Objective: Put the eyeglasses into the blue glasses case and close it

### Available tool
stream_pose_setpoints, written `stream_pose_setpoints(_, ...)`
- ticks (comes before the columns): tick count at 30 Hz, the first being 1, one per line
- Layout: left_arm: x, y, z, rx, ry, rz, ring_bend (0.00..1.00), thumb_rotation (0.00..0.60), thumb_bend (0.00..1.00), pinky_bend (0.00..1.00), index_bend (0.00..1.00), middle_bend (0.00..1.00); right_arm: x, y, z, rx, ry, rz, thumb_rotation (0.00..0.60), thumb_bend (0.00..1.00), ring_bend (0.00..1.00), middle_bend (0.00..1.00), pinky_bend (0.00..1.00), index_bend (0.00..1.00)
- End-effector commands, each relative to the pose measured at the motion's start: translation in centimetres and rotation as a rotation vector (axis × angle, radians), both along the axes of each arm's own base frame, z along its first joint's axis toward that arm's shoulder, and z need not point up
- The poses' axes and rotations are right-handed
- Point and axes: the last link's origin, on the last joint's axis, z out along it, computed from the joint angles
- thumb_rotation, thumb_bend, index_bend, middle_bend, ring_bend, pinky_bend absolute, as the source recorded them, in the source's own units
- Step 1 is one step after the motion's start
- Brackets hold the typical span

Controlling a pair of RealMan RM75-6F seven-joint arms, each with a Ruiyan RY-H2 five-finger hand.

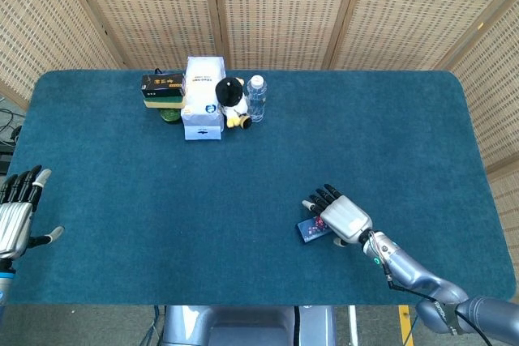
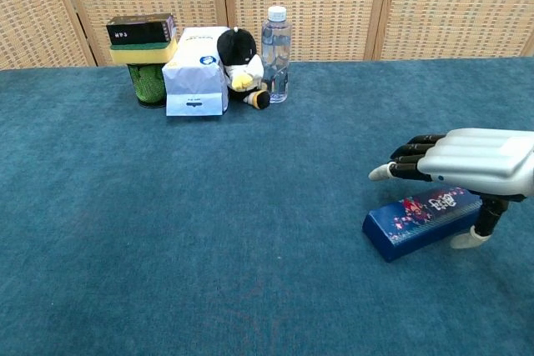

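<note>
The blue glasses case lies shut on the teal cloth, near the front right, with a red and white pattern on its lid. My right hand hovers flat just over its right half, fingers stretched out and pointing left. The thumb hangs down by the case's right end; whether it touches is unclear. My left hand hovers open above the table's far left edge, holding nothing. No eyeglasses show in either view.
At the back left stand a black box on a green cup, a white tissue pack, a penguin plush and a water bottle. Wicker screens close off the back.
</note>
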Motion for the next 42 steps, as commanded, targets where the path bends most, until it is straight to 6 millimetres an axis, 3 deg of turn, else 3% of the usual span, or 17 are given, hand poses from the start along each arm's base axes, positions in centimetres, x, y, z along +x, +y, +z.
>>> stream_pose_setpoints(1,0.0,0.0,0.0,0.001,0.000,0.000,0.00,0.600,0.00,0.00,0.00,0.00,-0.1,-0.2,-0.2,-0.013,0.002,0.002,0.600,0.24,0.00,0.23,0.04,0.13)
stream_pose_setpoints(10,0.0,0.0,0.0,0.002,0.001,0.001,0.00,0.600,0.00,0.00,0.00,0.00,-0.2,-0.6,-0.9,-0.034,-0.024,0.004,0.600,0.28,0.00,0.42,0.04,0.37)
stream_pose_setpoints(18,-0.1,0.1,0.0,0.002,0.003,0.004,0.00,0.600,0.00,0.00,0.00,0.00,-0.4,-0.7,-1.1,-0.045,-0.035,0.015,0.600,0.34,0.03,0.47,0.04,0.44)
stream_pose_setpoints(21,-0.1,0.0,0.0,0.002,0.003,0.004,0.00,0.600,0.00,0.00,0.00,0.00,-0.4,-0.6,-1.2,-0.043,-0.035,0.017,0.600,0.33,0.03,0.44,0.03,0.43)
stream_pose_setpoints(23,0.0,0.0,0.0,0.003,0.003,0.003,0.00,0.600,0.00,0.00,0.00,0.00,-0.4,-0.5,-1.2,-0.038,-0.034,0.015,0.600,0.29,0.03,0.34,0.03,0.36)
stream_pose_setpoints(25,-0.1,0.0,0.0,0.004,0.002,0.003,0.00,0.600,0.00,0.00,0.00,0.00,-0.4,-0.3,-1.3,-0.017,-0.036,0.000,0.600,0.18,0.02,0.17,0.03,0.17)
stream_pose_setpoints(27,-0.1,0.0,0.0,0.005,0.001,0.003,0.00,0.600,0.00,0.00,0.00,0.00,-0.3,-0.1,-1.1,0.004,-0.053,-0.021,0.600,0.09,0.00,0.06,0.03,0.04)
stream_pose_setpoints(29,0.0,0.0,0.1,0.005,-0.001,0.002,0.00,0.600,0.00,0.00,0.00,0.00,0.0,0.0,-0.7,0.009,-0.073,-0.024,0.600,0.05,0.00,0.01,0.04,0.00)
stream_pose_setpoints(34,0.1,-0.1,0.2,0.008,-0.010,-0.005,0.00,0.600,0.00,0.00,0.00,0.00,0.8,0.5,1.5,-0.023,-0.118,-0.008,0.600,0.05,0.00,0.00,0.04,0.00)
stream_pose_setpoints(42,0.5,-0.6,0.7,0.011,-0.026,-0.028,0.00,0.600,0.00,0.00,0.00,0.00,0.0,4.9,10.0,-0.234,-0.266,-0.065,0.600,0.05,0.00,0.00,0.03,0.00)
